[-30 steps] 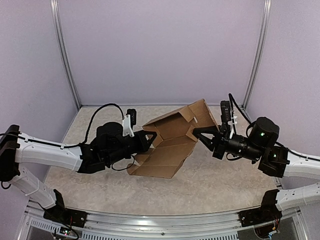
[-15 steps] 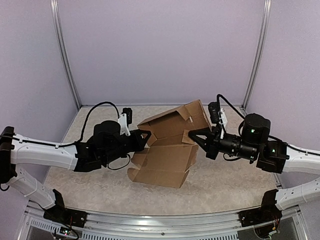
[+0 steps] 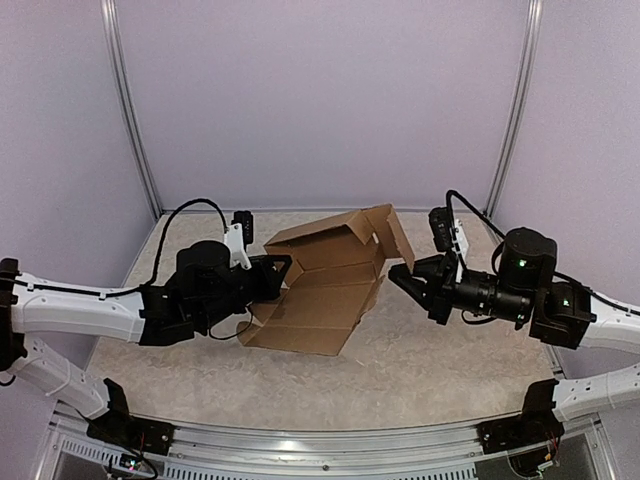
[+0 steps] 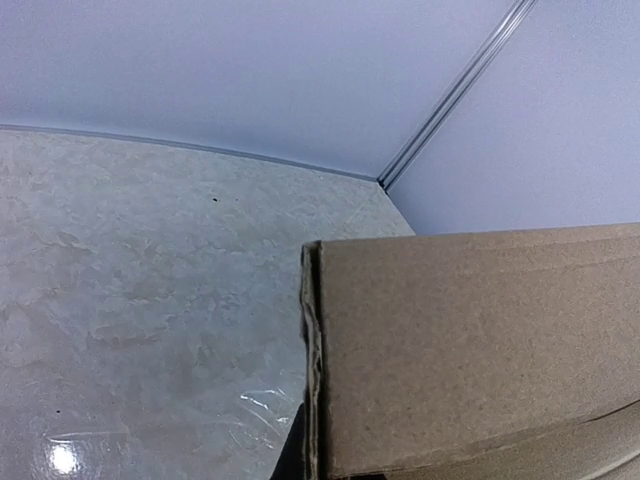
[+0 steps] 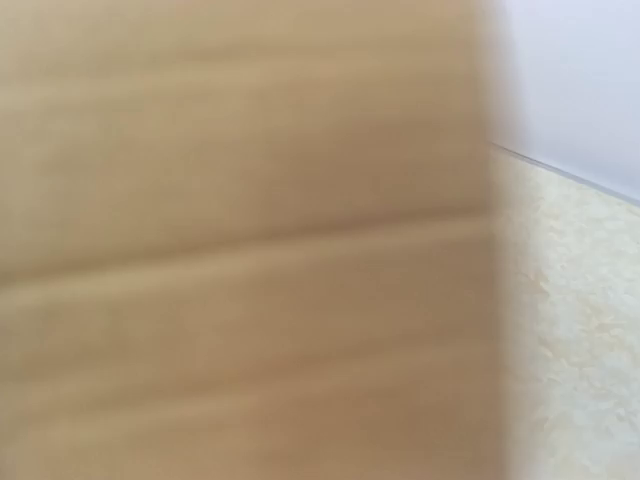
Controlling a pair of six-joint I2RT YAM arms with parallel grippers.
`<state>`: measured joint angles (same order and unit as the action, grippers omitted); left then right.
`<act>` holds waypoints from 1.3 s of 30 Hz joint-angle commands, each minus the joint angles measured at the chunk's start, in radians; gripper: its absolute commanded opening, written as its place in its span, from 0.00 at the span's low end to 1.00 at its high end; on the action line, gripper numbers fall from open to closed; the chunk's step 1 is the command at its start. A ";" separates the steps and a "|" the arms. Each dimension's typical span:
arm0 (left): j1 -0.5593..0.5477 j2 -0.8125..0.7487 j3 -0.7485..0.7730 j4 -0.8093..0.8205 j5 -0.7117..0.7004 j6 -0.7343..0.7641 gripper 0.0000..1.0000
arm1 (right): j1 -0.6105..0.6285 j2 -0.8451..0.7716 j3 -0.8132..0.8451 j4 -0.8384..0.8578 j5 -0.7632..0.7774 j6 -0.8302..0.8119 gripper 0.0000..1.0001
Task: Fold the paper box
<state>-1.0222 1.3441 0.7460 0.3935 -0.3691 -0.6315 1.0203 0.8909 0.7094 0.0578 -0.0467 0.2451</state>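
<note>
Down at the near edge, both arms are reaching inward over the pale marbled table [image 3: 420, 365], one from each side. The left gripper [image 3: 283, 272] is biting onto the left edge of the paper box [image 3: 320, 300], its fingers closed on the cardboard. The left wrist camera is looking straight at a brown panel, its raw corrugated edge standing upright in the middle of the view.

Across the gap, the right gripper [image 3: 398, 274] is pointing at the sheet's right edge, just beside it. From above I cannot tell whether it is touching, or whether its jaws are parted or closed. Its wrist camera is filling with blurred brown cardboard, with only a strip of table showing on the right.

The box itself is hanging between the two grippers, over mid-table and only partly folded. Its near panel is hanging above the surface, while the far panels and flaps are tilting up toward the back.

Behind it all, the plain lilac wall [image 3: 320, 100] is closing off the cell.
</note>
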 commanded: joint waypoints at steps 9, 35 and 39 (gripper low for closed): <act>-0.005 -0.066 -0.045 -0.005 -0.150 0.167 0.00 | 0.009 -0.125 0.003 -0.319 -0.010 -0.110 0.33; -0.001 -0.157 -0.102 -0.036 0.018 0.348 0.00 | 0.009 0.001 0.253 -0.462 -0.110 -0.274 0.53; -0.001 -0.153 -0.100 -0.037 0.030 0.353 0.00 | 0.010 0.031 0.262 -0.440 -0.137 -0.268 0.53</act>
<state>-1.0225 1.2015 0.6609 0.3580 -0.3737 -0.3000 1.0206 0.9012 0.9424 -0.3878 -0.1429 -0.0143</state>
